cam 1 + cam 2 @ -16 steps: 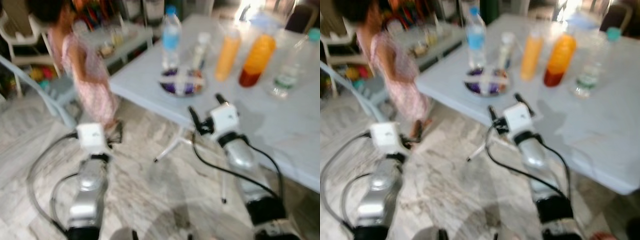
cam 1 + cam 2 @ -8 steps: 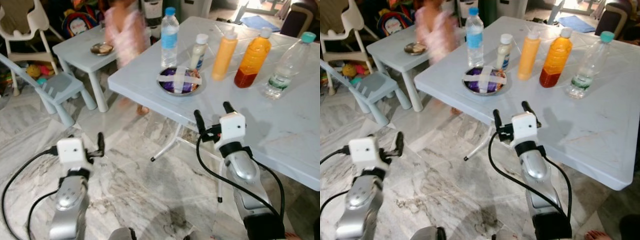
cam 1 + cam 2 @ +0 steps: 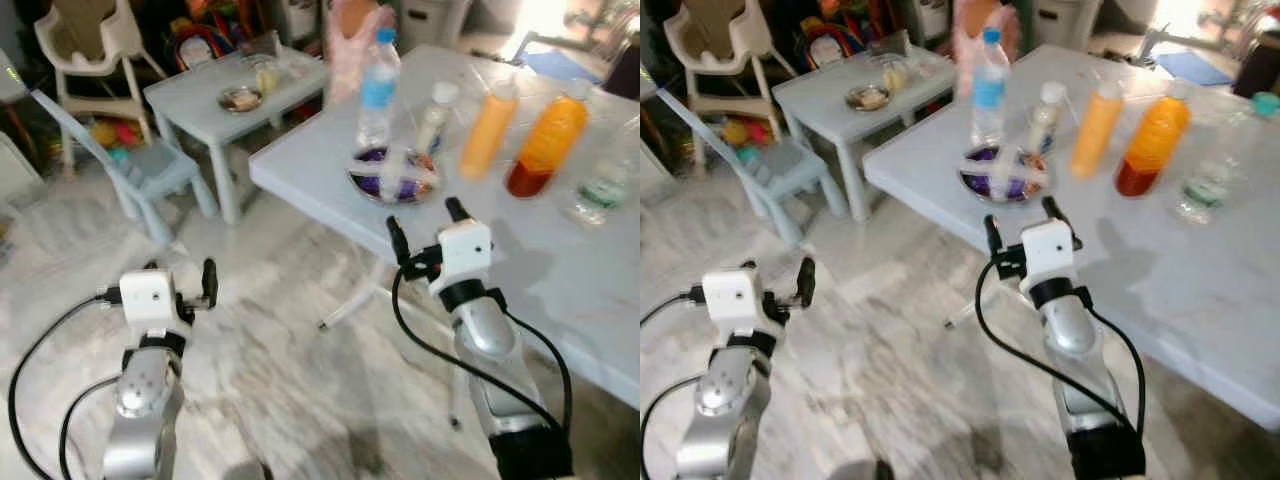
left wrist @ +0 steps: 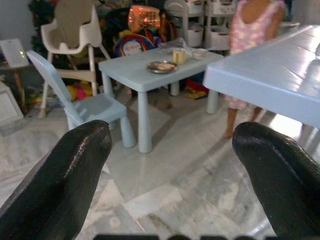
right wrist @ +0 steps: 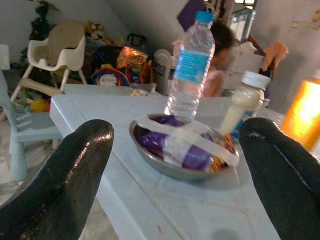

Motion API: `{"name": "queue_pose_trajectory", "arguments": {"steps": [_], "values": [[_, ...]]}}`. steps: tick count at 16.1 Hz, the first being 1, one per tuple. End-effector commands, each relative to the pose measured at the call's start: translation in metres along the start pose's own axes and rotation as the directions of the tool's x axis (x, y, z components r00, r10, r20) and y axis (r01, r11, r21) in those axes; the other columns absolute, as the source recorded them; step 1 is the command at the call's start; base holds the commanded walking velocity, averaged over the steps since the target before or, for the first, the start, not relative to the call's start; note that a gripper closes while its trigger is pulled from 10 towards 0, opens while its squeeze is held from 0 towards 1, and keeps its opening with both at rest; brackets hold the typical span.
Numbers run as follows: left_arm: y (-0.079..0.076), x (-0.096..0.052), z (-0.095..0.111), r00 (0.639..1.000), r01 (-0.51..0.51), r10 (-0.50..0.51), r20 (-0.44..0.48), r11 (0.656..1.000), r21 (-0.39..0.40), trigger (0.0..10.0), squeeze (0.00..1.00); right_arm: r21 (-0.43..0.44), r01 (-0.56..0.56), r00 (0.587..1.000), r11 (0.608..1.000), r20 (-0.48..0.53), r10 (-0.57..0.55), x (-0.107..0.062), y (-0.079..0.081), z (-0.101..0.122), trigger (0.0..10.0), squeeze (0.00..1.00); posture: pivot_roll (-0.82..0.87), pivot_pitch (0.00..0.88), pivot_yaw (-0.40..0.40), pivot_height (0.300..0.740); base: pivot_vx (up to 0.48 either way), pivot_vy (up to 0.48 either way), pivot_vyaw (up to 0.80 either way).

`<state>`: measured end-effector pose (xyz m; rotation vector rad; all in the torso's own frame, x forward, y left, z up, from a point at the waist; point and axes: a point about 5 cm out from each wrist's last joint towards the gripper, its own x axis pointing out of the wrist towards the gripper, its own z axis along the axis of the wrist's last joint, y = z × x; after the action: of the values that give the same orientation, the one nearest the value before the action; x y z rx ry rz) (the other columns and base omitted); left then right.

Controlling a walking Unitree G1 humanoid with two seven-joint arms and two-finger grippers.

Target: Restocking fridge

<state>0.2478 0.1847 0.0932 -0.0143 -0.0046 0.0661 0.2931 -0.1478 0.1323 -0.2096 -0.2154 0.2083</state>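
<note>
Marble floor (image 3: 300, 370) open between small table (image 3: 200, 95) and big pale-blue table (image 3: 560, 290). Taped metal bowl (image 3: 393, 177) near big table's near-left corner; water bottle (image 3: 378, 90), small white bottle (image 3: 433, 115), orange bottles (image 3: 490, 130) behind in a row. Right gripper (image 3: 428, 226) spread wide, empty, at front edge facing bowl. Left gripper (image 4: 170, 165) spread wide, empty, over floor.

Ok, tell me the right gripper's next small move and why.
Probably ease the right gripper forward over the table edge toward the taped bowl. Its fingers are open and empty, the bowl sits straight ahead between them in the right wrist view, nearest of the items, with the water bottle just behind it. The left gripper hangs over the floor.
</note>
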Motion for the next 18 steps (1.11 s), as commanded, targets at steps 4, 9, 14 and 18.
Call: {"name": "queue_pose_trajectory", "arguments": {"steps": [4,9,14,18], "values": [[-0.001,0.005,0.005,1.000,0.014,-0.014,0.019,1.000,0.001,10.0,0.00,-0.005,0.016,1.000,1.000,-0.011,-0.016,0.001,-0.004,-0.001,10.0,0.00,-0.08,0.030,0.066,0.740,0.350,0.000,0.00],[-0.002,0.007,0.008,0.999,0.016,-0.015,0.029,1.000,-0.010,10.0,0.00,0.007,-0.003,1.000,1.000,-0.015,0.003,0.002,-0.001,-0.001,10.0,0.00,-0.08,0.039,0.068,0.740,0.350,0.000,0.00],[0.004,0.009,0.011,1.000,-0.016,0.015,0.026,1.000,0.018,10.0,0.00,-0.011,-0.068,0.998,0.998,0.009,0.068,0.006,0.002,0.003,10.0,0.00,-0.07,0.061,0.060,0.740,0.053,0.000,0.08],[0.006,0.007,0.008,0.999,-0.040,0.040,0.014,0.999,0.026,10.0,0.00,0.000,-0.141,0.990,0.990,0.022,0.141,0.012,0.012,0.006,10.0,0.00,-0.06,0.064,0.051,0.740,0.000,0.000,0.59]]}}
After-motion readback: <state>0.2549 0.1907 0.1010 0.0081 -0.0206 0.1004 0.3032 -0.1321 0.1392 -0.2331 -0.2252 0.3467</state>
